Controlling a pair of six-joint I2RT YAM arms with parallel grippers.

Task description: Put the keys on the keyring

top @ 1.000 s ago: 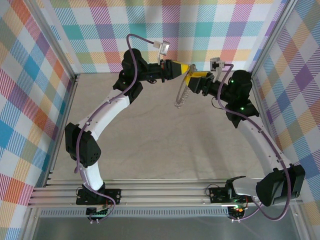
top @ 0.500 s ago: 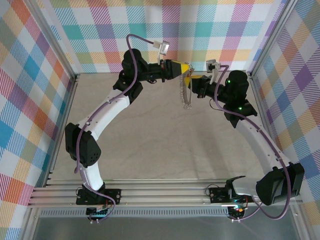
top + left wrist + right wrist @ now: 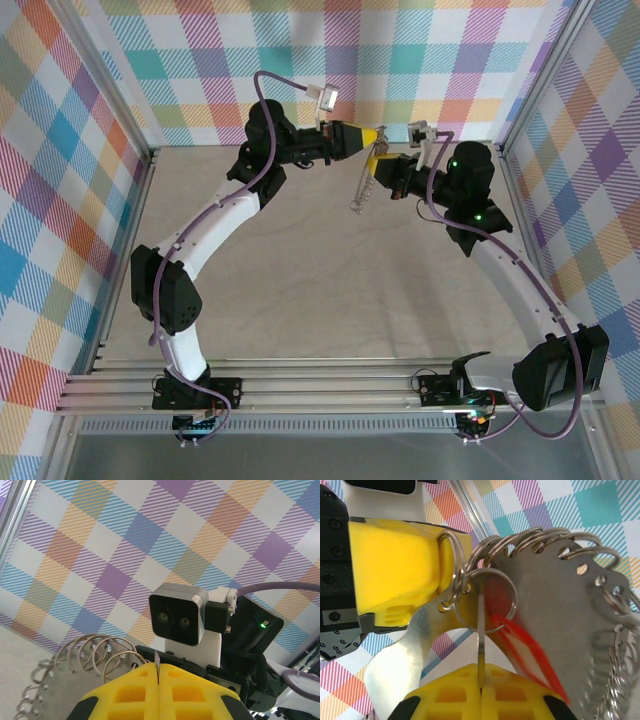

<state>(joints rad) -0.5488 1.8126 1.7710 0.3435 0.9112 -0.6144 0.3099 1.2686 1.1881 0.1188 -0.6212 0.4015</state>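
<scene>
My left fingers and right fingers meet tip to tip over the far side of the counter, and both pairs are pressed fully together.

From my left wrist, the left fingers pinch 1 thin metal sliver that stands edge-on out of the seam. I cannot tell whether it is a ring's rim or a key. Just left of it, a row of split rings curls along a grey plate.

From my right wrist, the right fingers are clamped on 1 thin upright strip, also edge-on. It rises across the round ring just above my tips. That ring's left rim sits against the tip of my left fingers. A flat silver tab with a hole hangs there from a smaller loop.

A blurred red streak slants from the ring down to the right side of my right fingers. It is too blurred to say whether it is the key's head. Behind it the plate carries more rings through holes along its edge.

From above, the plate hangs just below where my 2 sets of fingertips meet.
</scene>
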